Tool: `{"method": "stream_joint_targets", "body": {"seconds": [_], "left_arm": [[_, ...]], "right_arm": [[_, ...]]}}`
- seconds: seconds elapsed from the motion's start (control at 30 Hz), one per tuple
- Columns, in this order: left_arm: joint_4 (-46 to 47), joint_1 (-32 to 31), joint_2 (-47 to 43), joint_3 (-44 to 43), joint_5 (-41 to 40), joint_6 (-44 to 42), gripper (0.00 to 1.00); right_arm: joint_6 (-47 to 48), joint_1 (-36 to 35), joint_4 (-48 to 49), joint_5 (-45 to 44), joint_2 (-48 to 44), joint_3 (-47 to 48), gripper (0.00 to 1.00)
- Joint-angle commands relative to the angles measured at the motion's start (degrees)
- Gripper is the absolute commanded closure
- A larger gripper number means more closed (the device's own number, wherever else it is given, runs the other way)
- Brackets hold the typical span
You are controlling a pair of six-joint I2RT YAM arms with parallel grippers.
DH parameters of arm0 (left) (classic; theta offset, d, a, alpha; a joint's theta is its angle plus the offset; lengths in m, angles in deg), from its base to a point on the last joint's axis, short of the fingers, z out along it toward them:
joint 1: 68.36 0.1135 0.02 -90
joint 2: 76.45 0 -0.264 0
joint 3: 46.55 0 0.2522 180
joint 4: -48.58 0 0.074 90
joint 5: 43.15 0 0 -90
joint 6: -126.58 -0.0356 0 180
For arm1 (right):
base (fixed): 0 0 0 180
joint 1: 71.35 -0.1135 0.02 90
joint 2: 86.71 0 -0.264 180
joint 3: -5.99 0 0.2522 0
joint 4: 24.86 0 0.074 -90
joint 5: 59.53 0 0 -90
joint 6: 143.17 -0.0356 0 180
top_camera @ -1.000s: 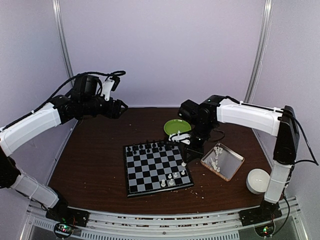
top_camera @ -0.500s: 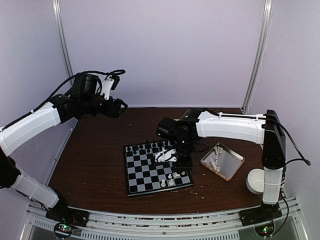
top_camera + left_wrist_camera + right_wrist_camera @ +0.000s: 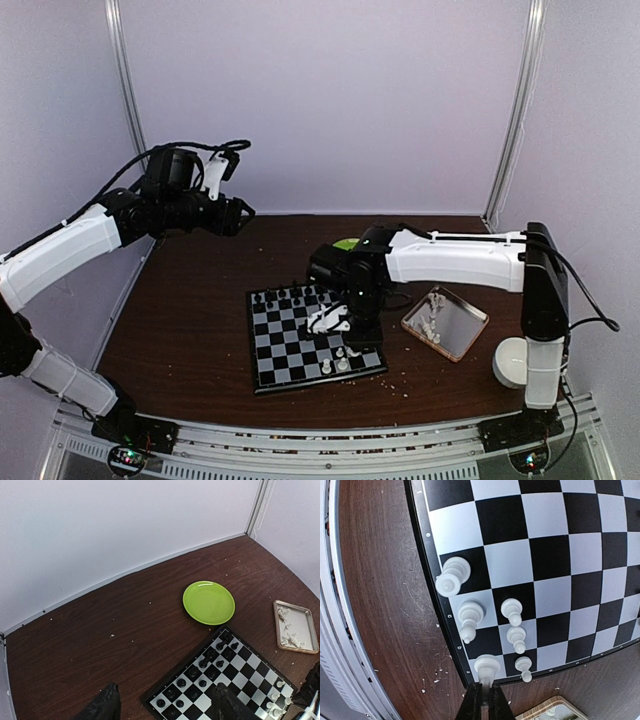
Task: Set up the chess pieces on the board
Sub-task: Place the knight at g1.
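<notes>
The board (image 3: 300,340) lies mid-table, with black chessmen (image 3: 290,295) along its far rows. Several white chess pieces (image 3: 341,358) stand near its front right corner; in the right wrist view they show as pieces (image 3: 512,612) on the board (image 3: 550,555). My right gripper (image 3: 366,340) hangs over that corner. It is shut (image 3: 482,697) on a white piece (image 3: 487,667), held by its top above the corner square. My left gripper (image 3: 240,215) is raised at the far left, open and holding nothing (image 3: 165,707), looking down at the board (image 3: 240,665).
A metal tray (image 3: 447,323) with several loose white pieces (image 3: 433,312) sits right of the board. A green plate (image 3: 208,602) lies behind the board, mostly hidden by the right arm in the top view. A white bowl (image 3: 517,362) stands at the front right.
My right arm has moved a little left and nearer and come down over the board's right side, its gripper still shut. The left arm has not moved.
</notes>
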Motion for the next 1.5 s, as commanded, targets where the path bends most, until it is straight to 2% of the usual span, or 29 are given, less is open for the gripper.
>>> {"method": "stream_joint_targets", "body": {"seconds": [0.0,1.13,1.47], "left_arm": [[1.3,0.4,-1.2,-1.6,-0.4,-0.8,0.36],[1.2,0.4,-1.0,-1.7,0.1,-0.7,0.36],[1.2,0.4,-1.0,-1.7,0.1,-0.7,0.36]], "right_arm": [[0.4,-0.7,0.6,-1.4,1.9,-1.0,0.99],[0.8,-0.9,1.7,-0.8,4.5,-2.1,0.98],[0.6,-1.0,1.6,-0.4,4.2,-2.0,0.91]]}}
